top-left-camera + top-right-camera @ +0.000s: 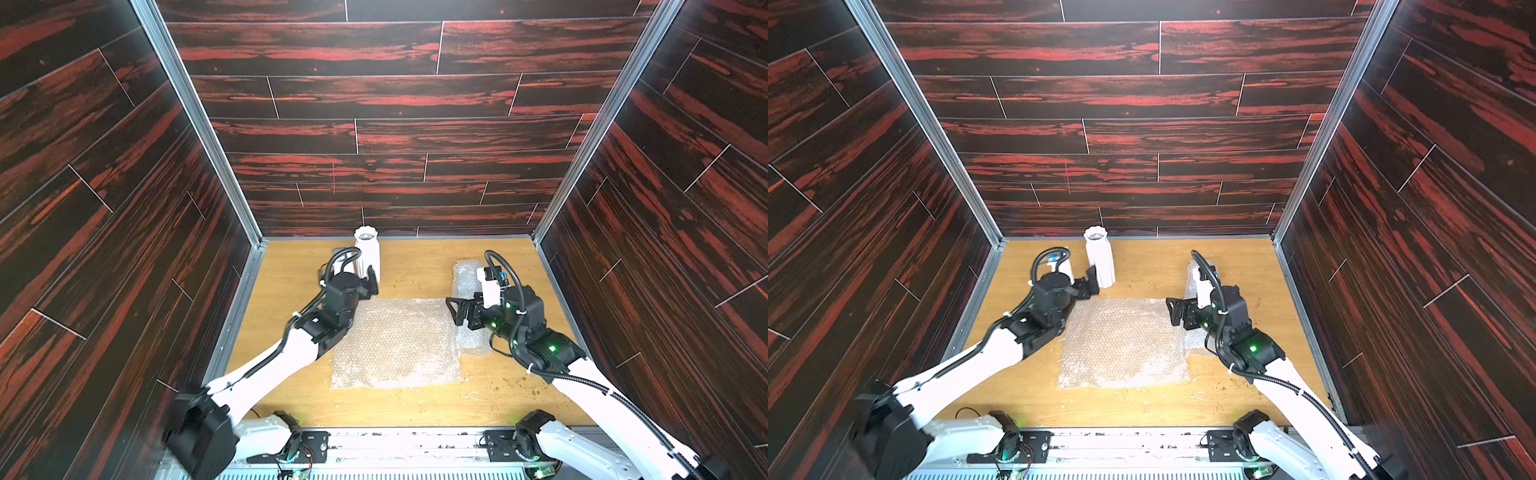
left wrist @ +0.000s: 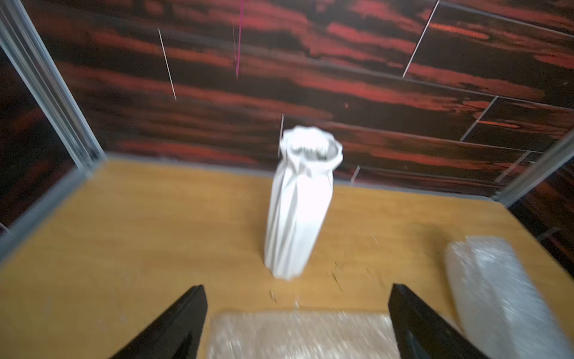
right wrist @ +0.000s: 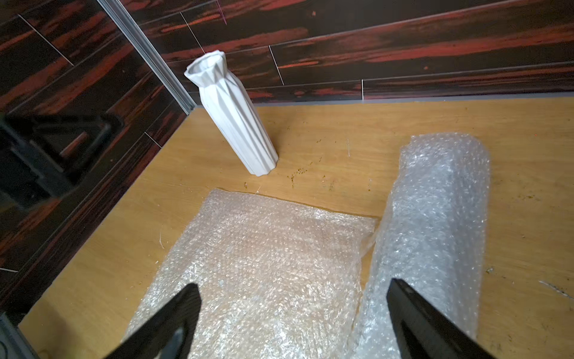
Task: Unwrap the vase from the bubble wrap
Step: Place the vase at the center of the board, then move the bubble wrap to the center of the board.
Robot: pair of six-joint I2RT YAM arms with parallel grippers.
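The white ribbed vase [image 1: 368, 251] [image 1: 1100, 259] stands upright and bare near the back wall, also seen in the left wrist view [image 2: 298, 211] and the right wrist view [image 3: 236, 115]. One sheet of bubble wrap [image 1: 395, 345] [image 1: 1121, 345] [image 3: 264, 264] lies flat mid-table. A second sheet, rolled [image 1: 466, 276] [image 3: 435, 217] [image 2: 497, 295], lies along its right side. My left gripper [image 1: 371, 284] [image 2: 296, 287] is open high in the air, short of the vase, holding nothing. My right gripper [image 1: 457, 311] [image 3: 292, 284] hangs open over the flat sheet's right edge, beside the roll.
Dark red wood-look walls [image 1: 374, 137] enclose the tan table [image 1: 415, 274] on three sides, with metal corner posts [image 1: 199, 124]. Small crumbs [image 1: 536, 388] dot the table at front right. The left wrist view is blurred.
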